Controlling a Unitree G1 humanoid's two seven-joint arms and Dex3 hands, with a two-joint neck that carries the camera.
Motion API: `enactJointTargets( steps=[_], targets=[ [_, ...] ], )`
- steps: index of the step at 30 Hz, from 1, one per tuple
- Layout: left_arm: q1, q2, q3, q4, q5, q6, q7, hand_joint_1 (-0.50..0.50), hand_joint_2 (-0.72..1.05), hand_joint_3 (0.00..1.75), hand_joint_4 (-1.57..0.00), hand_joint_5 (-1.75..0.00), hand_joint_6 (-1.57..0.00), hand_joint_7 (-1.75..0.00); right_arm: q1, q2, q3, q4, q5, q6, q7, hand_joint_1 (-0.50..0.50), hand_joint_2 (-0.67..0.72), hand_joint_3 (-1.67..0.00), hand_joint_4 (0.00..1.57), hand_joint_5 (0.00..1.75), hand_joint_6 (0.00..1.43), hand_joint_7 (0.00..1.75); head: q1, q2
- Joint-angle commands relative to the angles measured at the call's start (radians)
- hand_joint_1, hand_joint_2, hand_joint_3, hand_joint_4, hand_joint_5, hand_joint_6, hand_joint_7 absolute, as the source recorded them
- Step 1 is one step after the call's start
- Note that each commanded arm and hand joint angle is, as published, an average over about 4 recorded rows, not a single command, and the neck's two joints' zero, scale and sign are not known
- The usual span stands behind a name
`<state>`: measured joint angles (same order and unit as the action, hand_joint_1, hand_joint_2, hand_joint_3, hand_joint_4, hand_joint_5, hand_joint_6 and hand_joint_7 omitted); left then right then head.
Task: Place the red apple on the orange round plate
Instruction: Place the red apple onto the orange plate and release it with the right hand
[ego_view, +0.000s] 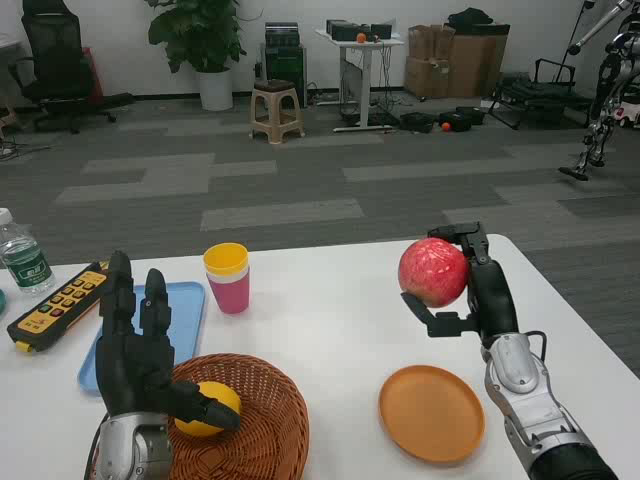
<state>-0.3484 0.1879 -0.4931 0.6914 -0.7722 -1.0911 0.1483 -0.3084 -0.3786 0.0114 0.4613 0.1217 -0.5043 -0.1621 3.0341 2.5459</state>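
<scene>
My right hand (478, 285) grips the red apple (433, 271) and holds it in the air above the white table, up from the orange round plate (431, 412). The plate lies bare near the table's front right edge. My left hand (140, 350) stands upright at the front left with its fingers spread and nothing in it, at the left edge of a wicker basket.
A wicker basket (270, 420) with a yellow fruit (207, 407) sits at the front left. Behind it are a blue tray (185, 310), stacked yellow and pink cups (228, 277), a yellow-and-black remote (58, 305) and a water bottle (22, 255).
</scene>
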Motion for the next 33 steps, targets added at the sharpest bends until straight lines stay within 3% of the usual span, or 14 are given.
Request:
enactJointTargets(
  steps=[1,20,27,33],
  targets=[
    [0.012,-0.019,0.022,-0.018,0.011,-0.019,-0.001,-0.5,-0.64,0.09,-0.19,0.0,0.0,0.0,0.049,0.021,-0.028,-0.059,0.014,-0.02,0.0,-0.46,-0.54,-1.59,0.97,1.65,1.14,1.68,-0.01,0.013],
    [0.012,-0.019,0.022,-0.017,0.011,-0.019,-0.001,-0.5,-0.64,0.09,-0.19,0.0,0.0,0.0,0.051,0.022,-0.031,-0.065,0.013,-0.02,0.0,-0.45,-0.54,-1.59,0.94,1.65,1.14,1.68,-0.005,0.012],
    [0.012,-0.019,0.027,-0.018,0.01,-0.021,-0.001,-0.5,-0.64,0.09,-0.19,0.0,0.0,0.0,0.101,0.009,-0.038,-0.082,0.015,-0.017,-0.002,-0.44,-0.54,-1.59,0.93,1.65,1.14,1.68,-0.052,-0.214],
    [0.008,-0.016,0.026,-0.017,0.009,-0.019,0.001,-0.5,-0.64,0.09,-0.17,0.0,0.0,0.0,0.153,-0.001,-0.043,-0.095,0.017,-0.014,-0.001,-0.44,-0.54,-1.59,0.91,1.65,1.11,1.68,-0.045,-0.251]
  ],
)
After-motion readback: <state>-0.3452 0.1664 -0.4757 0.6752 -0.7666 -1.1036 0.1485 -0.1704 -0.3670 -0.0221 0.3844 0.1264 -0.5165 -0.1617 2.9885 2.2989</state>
